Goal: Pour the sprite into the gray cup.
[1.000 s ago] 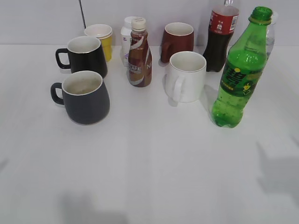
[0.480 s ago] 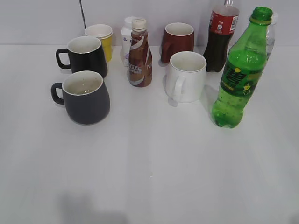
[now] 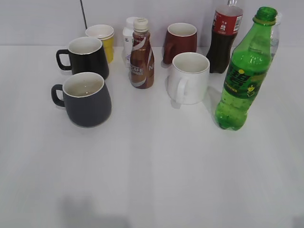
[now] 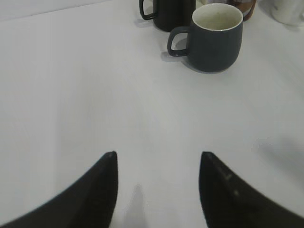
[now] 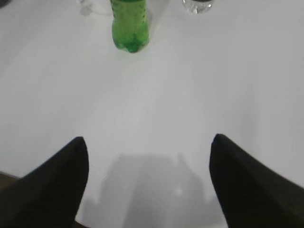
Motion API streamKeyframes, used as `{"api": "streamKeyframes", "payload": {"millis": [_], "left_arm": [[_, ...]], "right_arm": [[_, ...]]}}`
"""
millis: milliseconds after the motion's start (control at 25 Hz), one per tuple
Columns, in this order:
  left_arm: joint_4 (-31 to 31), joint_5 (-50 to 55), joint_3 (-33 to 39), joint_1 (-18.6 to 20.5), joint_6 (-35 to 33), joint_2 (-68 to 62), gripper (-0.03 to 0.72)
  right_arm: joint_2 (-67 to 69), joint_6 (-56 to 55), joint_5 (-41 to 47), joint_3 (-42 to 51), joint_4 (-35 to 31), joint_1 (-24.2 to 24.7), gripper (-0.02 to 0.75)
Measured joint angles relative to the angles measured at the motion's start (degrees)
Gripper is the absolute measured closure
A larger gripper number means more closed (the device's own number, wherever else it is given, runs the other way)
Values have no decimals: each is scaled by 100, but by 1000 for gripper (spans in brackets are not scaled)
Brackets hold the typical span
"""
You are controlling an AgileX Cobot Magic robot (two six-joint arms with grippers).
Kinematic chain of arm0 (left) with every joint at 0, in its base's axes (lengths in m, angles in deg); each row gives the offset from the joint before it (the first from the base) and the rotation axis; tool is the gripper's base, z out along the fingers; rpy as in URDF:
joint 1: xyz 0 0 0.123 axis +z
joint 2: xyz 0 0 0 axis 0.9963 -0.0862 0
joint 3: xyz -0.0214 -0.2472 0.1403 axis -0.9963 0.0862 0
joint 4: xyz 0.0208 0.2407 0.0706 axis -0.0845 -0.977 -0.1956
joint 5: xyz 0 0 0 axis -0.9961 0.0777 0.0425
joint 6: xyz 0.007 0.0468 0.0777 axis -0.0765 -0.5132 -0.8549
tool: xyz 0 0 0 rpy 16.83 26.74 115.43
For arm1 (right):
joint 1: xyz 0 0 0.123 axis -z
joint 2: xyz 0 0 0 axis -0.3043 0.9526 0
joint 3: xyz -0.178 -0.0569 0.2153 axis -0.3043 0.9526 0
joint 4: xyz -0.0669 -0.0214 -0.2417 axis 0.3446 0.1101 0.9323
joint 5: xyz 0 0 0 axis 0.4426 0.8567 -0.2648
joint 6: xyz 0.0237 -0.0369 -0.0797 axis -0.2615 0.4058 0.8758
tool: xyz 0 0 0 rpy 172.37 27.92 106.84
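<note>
Nothing on the table is seen to have moved; both the left gripper (image 4: pixel 157 164) and right gripper (image 5: pixel 148 152) are spread wide, empty; the sprite (image 3: pixel 244 71) stands capped near the right edge, the gray cup (image 3: pixel 87 98) empty toward the left

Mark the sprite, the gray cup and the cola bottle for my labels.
sprite (image 3: pixel 242 80): exterior view, on its green label.
gray cup (image 3: pixel 90 107): exterior view, on its body.
cola bottle (image 3: pixel 221 50): exterior view, on its dark body.

You are looking at a staged test bench, not a real kitchen. A plain white table (image 3: pixel 152 180) meets a bare white wall (image 3: pixel 42 21), with no sink or appliances. Well ahead of both open jaws, 5 cups and 5 drink bottles stand grouped like test props, with nothing homely around them.
</note>
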Motion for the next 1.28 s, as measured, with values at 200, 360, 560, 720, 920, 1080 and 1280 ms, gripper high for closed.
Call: {"api": "streamKeyframes", "payload": {"millis": [200, 360, 560, 720, 920, 1080, 1280], "left_arm": [[0, 0, 0, 0, 0, 0, 265], [0, 0, 0, 131, 0, 0, 265], [0, 0, 0, 951, 0, 53, 275], [-23, 1, 4, 1338, 0, 199, 279], [-48, -6, 4, 1347, 0, 211, 309], [-54, -1, 4, 1347, 0, 211, 335], [-54, -1, 4, 1347, 0, 211, 348]], "right_arm": [[0, 0, -62, 0, -6, 0, 145], [0, 0, -80, 0, -6, 173, 145], [0, 0, -91, 0, -6, 1187, 145], [-41, 0, -91, 0, -6, 1655, 145], [-150, 0, -91, 0, 59, 1716, 145], [-156, 0, -91, 6, 59, 1716, 145], [-156, 0, -91, 6, 59, 1716, 145]]}}
